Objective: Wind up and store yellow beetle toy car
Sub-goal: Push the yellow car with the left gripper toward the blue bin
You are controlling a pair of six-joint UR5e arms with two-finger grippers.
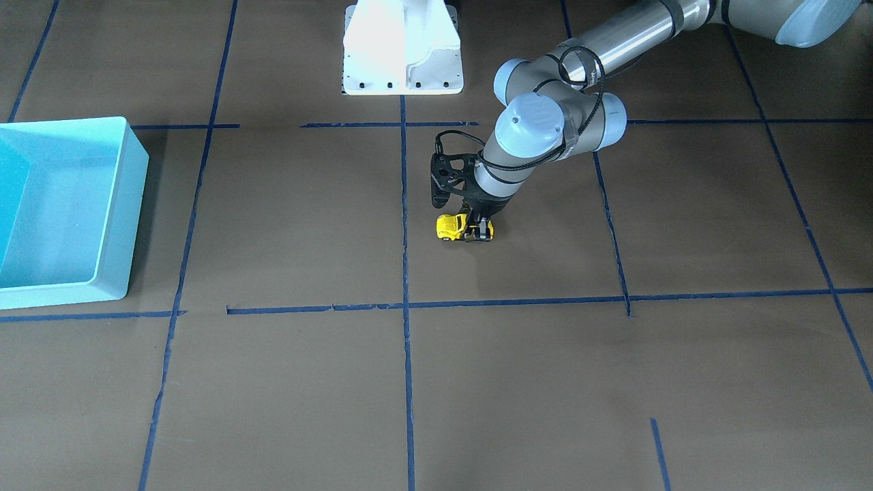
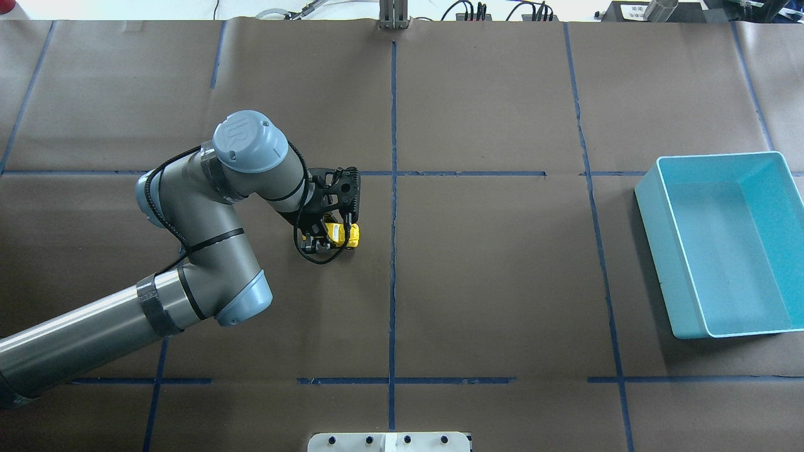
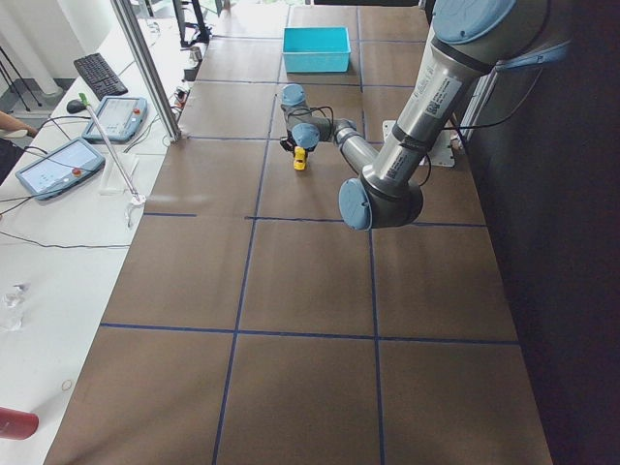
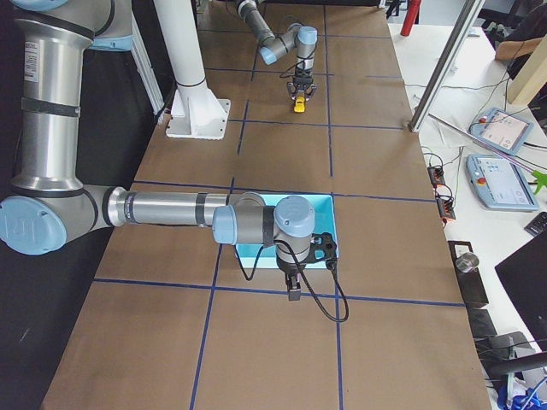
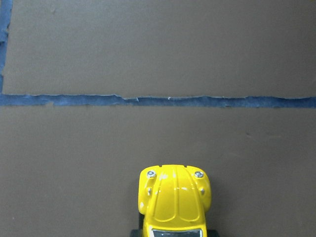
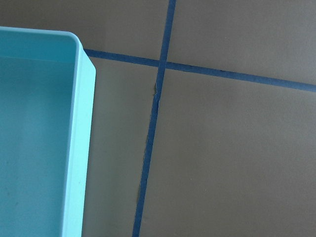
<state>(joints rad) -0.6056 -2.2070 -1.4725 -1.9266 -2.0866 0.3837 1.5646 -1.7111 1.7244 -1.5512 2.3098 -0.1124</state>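
**State.** The car point(image 1: 450, 226) stands on its wheels near the middle of the desk, slightly toward the left end. It is just beside the blue centre tape line point(image 2: 394, 251), and its nose points along the desk toward the right end. The left gripper point(image 1: 478, 232) comes down on it from above. Its fingers are closed on the rear of the car, and the bonnet juts out free in front. The bin point(image 2: 728, 251) sits at the right end of the desk, well apart from the car. The right gripper point(image 4: 293, 290) hangs just beside the bin wall. It shows only in the side view, so its opening cannot be determined.

**Step in hand (judged).** Winding, or the grasp that precedes it. Storage is not yet done.

**Hazards.**
- Yaw in the grip. Cause: the hold is on the rear end only. Any side load on the wheels can turn the car between the fingers.
- No winding. Cause: too little downward load. The wheels then skid on the paper instead of turning.
- Snagging. Cause: the tape line lies just ahead of the nose, and its raised or torn edge can catch a wheel.
- Runaway. Cause: the fingers open while the spring is wound. The car would then run toward the right end, out of reach.
- Drop in transit. Cause: a long carry to the bin with an off-centre hold.
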